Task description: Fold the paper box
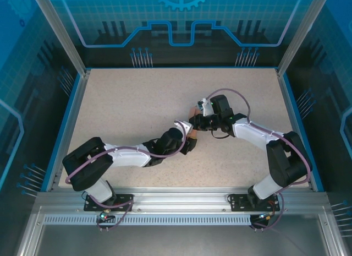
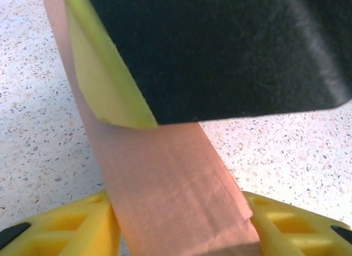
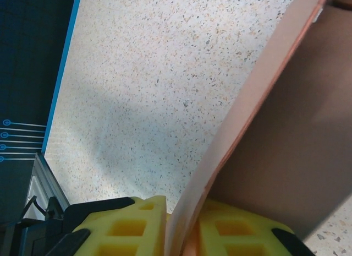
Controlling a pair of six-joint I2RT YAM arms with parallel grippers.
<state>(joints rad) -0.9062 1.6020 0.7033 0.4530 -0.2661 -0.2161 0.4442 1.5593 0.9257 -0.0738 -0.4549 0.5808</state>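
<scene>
The paper box (image 2: 170, 184) is thin pink card; it looks very light, and a hard squeeze would likely bend or crease it; it does not look slippery; a good place to hold it is on a flat wall near a fold, with a soft squeeze; it sits between the two arms, near the middle of the table (image 2: 33, 129); on the left, the left pincer (image 2: 179, 217) is closing round it; a pink wall runs up from between its yellow fingers (image 2: 71, 228), and both fingers look to touch the sides of the card; higher up, a black pad (image 2: 220, 52) with a yellow edge lies against that same wall, and it may be a finger of the other arm; on the right, the right pincer (image 3: 184, 231) has a thin wall of the box pinched between its two fingers; the brown inside of the box opens out to the right of that wall.
</scene>
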